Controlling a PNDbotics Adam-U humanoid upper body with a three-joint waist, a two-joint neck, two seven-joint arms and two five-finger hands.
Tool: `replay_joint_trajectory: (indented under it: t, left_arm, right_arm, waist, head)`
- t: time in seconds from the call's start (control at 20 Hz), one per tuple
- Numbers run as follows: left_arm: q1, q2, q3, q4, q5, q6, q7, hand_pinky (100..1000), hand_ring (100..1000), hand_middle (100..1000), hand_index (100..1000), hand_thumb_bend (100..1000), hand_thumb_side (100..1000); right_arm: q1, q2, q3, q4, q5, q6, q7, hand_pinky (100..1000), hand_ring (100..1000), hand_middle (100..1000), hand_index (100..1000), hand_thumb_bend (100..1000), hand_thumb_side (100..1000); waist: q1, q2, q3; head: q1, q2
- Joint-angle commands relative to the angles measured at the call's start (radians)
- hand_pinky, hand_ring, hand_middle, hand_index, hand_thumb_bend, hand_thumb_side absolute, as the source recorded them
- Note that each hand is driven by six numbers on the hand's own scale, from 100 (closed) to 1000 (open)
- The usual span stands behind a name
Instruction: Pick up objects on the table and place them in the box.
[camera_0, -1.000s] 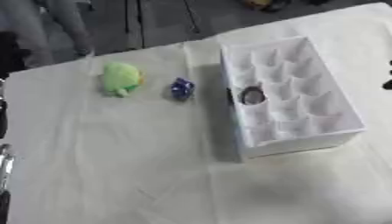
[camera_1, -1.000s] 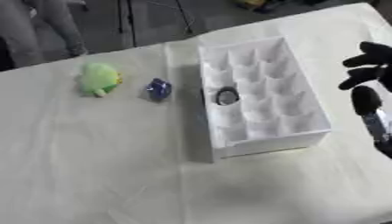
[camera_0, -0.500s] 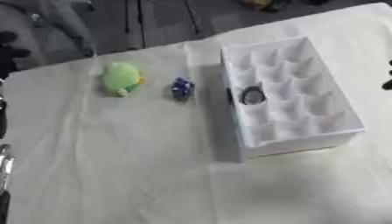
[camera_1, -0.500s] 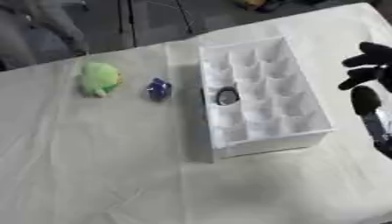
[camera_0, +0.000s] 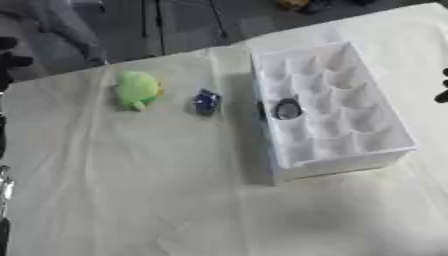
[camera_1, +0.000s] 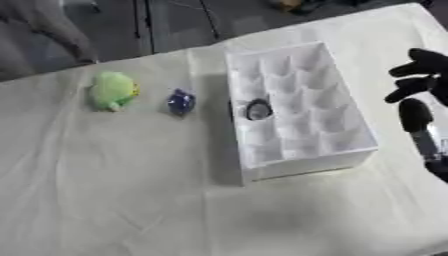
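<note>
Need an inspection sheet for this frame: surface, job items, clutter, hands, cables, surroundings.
Surface: table under wrinkled white cloth.
Job's things: white divided box, one dark round item in a left-column cell; green soft toy and small blue object on the cloth left of the box, apart.
Clutter: nothing seen.
Hands: right hand right of the box, holding nothing; left hand barely in view at the left edge.
Cables: nothing seen.
Surroundings: dark floor beyond the table's far edge.

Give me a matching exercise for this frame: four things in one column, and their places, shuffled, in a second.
Things:
1. green toy
2. blue object
3. dark round object
4. right hand

Places:
A. in a box compartment by the left wall
B. right of the box
C. farthest left on the cloth
D. between toy and box

Pairs: 1-C, 2-D, 3-A, 4-B
</note>
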Motion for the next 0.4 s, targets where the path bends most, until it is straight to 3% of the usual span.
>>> replay_joint_trajectory:
  t: [0.05,0.4]
  left_arm:
    - [-0.002,0.017,0.007,-0.021,-0.005,0.0,0.002,951,694,760,814,551,816]
    - [-0.002,0.017,0.008,-0.023,-0.005,0.0,0.003,951,692,761,813,553,814]
  right_arm:
    - [-0.006,-0.016,-0.011,-0.024,0.006,-0.002,0.0,752,571,711,916,353,743]
    - [-0.007,-0.016,-0.011,-0.024,0.006,-0.002,0.0,753,571,711,916,353,744]
  waist:
    - [-0.02,-0.01,0.001]
    - [-0.018,-0.01,0.001]
  head:
    - [-0.001,-0.008]
    - [-0.003,-0.009]
